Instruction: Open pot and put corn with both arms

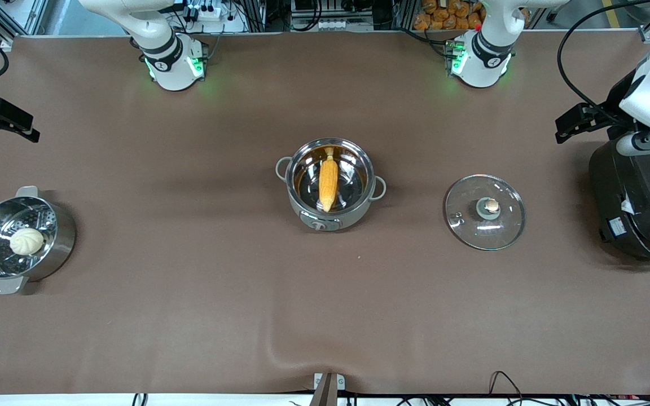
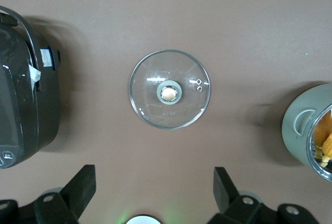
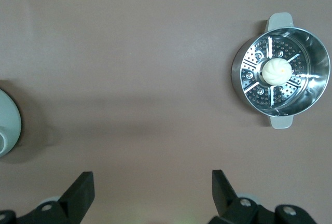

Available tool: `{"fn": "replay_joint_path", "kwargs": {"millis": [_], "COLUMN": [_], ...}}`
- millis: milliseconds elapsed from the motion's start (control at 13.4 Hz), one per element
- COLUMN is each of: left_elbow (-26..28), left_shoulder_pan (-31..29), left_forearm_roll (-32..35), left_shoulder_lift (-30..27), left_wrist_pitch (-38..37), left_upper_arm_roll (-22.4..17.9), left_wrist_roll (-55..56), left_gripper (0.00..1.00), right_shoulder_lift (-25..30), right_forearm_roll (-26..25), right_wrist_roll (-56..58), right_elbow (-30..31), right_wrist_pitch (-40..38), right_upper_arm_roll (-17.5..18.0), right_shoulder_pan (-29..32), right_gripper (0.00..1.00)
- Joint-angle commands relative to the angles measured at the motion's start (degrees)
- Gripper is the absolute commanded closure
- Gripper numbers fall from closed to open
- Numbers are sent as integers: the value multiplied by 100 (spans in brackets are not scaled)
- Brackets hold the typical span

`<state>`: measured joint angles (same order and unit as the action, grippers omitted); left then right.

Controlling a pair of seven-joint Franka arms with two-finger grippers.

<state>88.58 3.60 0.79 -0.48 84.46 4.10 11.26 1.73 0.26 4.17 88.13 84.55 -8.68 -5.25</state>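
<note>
Both grippers hang high with their fingers spread wide and nothing between them. By its wrist view, the left gripper is up over bare table by the lid, at the left arm's end; the right gripper is up over bare table between the pot and the steamer pot, toward the right arm's end. In the front view each shows only as a dark shape at a side edge, so their exact height is hard to judge.

Nearest the front camera, the steel steamer pot sits at the right arm's end with a round white bun on its perforated insert. Toward the left arm's end, the glass lid lies flat on the brown table, tan knob up, well apart from the pot. A large black cooker stands beside the lid at the table's edge.

Slightly farther from the camera, at the table's middle, the pot stands open, its control knob facing the camera. The corn lies inside it, pale tip pointing toward the robots' bases.
</note>
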Motion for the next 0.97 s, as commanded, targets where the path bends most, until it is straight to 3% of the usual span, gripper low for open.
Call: {"fn": "replay_joint_path", "kwargs": {"millis": [0,898], "left_elbow": [-59,-95], "left_shoulder_pan": [53,9], "left_forearm_roll": [9,-71], "left_shoulder_lift": [-93,-49], "left_wrist_pitch": [-157,-219], "left_upper_arm_roll": [-58,-58], "left_wrist_roll": [-98,-98], "left_gripper": [0,0], "right_shoulder_lift": [73,11], "right_forearm_roll": [71,71], "right_wrist_roll": [49,14], "right_elbow": [3,38], "right_wrist_pitch": [-53,124], "right_upper_arm_roll": [94,94], "right_shoulder_pan": [112,103], "right_gripper": [0,0]}}
